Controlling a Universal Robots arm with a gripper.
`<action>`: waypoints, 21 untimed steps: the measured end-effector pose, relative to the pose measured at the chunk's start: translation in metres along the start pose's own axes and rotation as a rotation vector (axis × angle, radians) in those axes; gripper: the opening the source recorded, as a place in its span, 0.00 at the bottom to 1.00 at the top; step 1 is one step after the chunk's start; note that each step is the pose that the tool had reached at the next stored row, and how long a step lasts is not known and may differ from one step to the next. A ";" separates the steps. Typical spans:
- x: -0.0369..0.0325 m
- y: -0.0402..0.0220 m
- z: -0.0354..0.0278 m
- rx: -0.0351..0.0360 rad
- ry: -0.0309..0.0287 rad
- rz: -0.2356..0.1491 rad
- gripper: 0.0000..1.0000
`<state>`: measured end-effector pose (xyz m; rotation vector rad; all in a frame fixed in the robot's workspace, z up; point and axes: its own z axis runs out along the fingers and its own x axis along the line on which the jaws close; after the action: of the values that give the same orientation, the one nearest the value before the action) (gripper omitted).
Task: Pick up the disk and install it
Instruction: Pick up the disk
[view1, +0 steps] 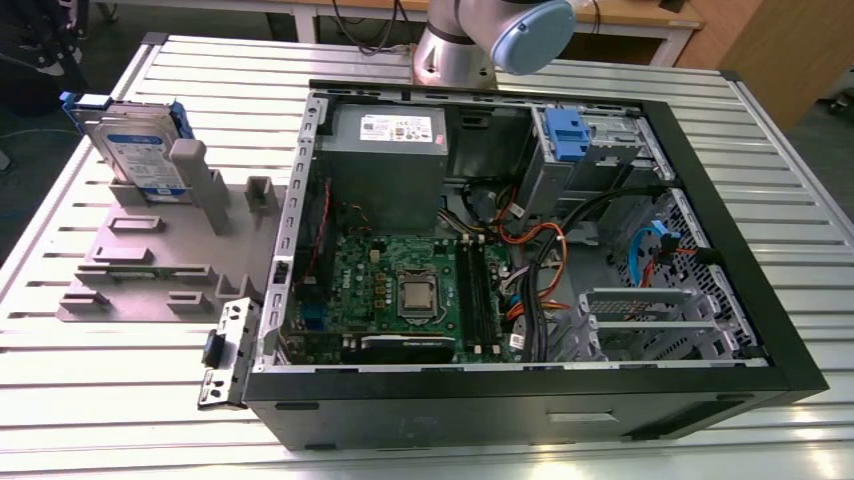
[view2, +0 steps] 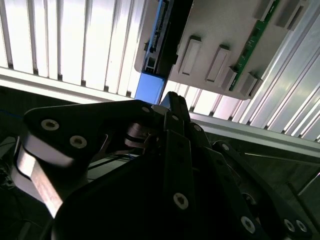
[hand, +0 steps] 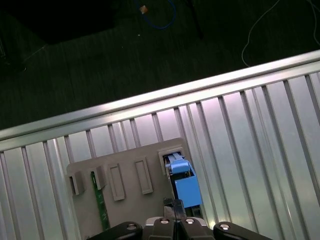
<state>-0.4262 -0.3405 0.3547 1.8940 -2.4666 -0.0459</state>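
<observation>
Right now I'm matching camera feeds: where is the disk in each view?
Exterior view: disk upright in the grey holder, at the exterior view's left.
First wrist view: disk end-on in the holder's slot.
Second wrist view: disk edge-on beside the holder.
Shared landmark: the holder.

Ribbed aluminium table (view1: 94, 400) takes up most of the exterior view. Its slats run side to side, with hard white glare at lower left. Past its far edge, upper centre to upper right, stands a light wooden desk (view1: 627, 18) with dark cables (view1: 350, 22) hanging below it — a wooden panel (view1: 787, 60) sits in the upper right corner. Dark grey-blue floor (view1: 20, 170) shows at the left edge. In the first wrist view the floor is near black — a blue cable (hand: 159, 26) and a white cable (hand: 246, 50) lie loose on it.
</observation>
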 end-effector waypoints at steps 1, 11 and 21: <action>0.0000 0.0000 0.0000 0.0000 0.0000 0.000 0.11; 0.0000 0.0000 0.0000 0.0004 0.0023 -0.055 0.11; 0.0000 0.0000 0.0002 0.0016 0.0095 -0.224 0.11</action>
<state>-0.4262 -0.3405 0.3545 2.1556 -2.2374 -0.0401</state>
